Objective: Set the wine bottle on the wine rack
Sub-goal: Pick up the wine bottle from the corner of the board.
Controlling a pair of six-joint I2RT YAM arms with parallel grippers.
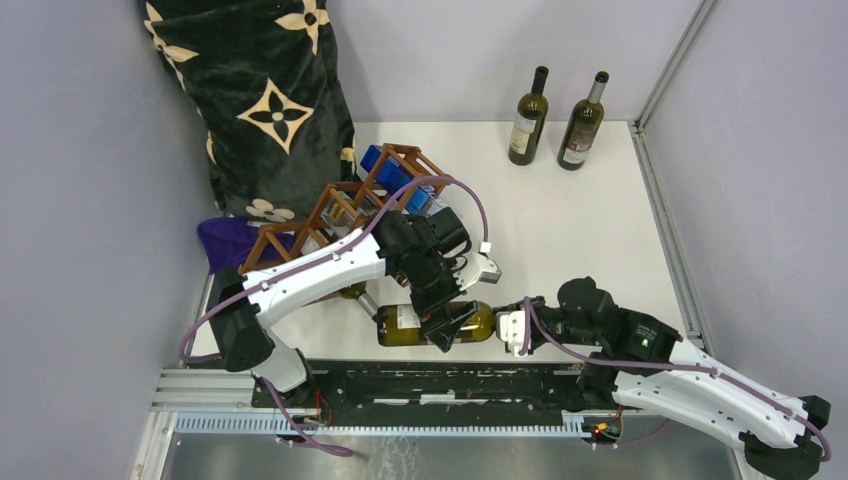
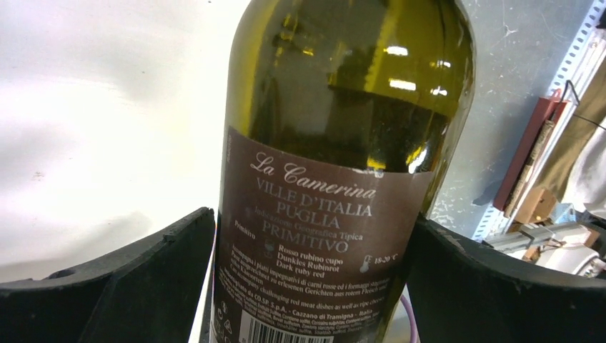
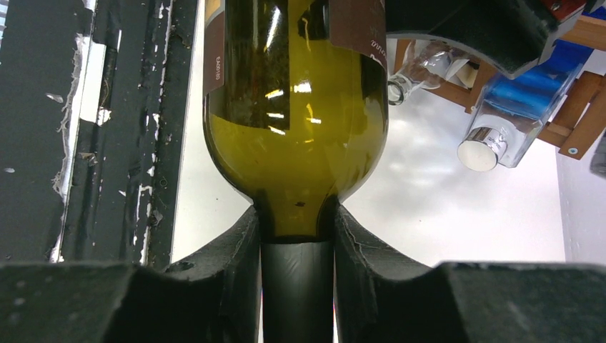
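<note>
The wine bottle (image 1: 482, 323) of olive-green glass with a brown label is held on its side in the air above the table's front edge, neck pointing right. My right gripper (image 1: 514, 328) is shut on its neck; in the right wrist view the fingers (image 3: 239, 243) clamp the neck just below the shoulder of the bottle (image 3: 296, 128). My left gripper (image 1: 450, 325) stands open astride the bottle's body. In the left wrist view the label (image 2: 321, 214) fills the space between its fingers (image 2: 171, 250), with a thin gap on the left side. The reddish-brown wine rack (image 1: 340, 205) stands behind the left arm.
A blue bottle (image 1: 385, 170) lies in the rack, also seen as the blue bottle (image 3: 522, 107) in the right wrist view. Two upright wine bottles (image 1: 528, 118) (image 1: 583, 122) stand at the back. A black patterned cushion (image 1: 260, 100) and purple cloth (image 1: 228, 243) are at the left. A metal rail (image 1: 400, 410) borders the front.
</note>
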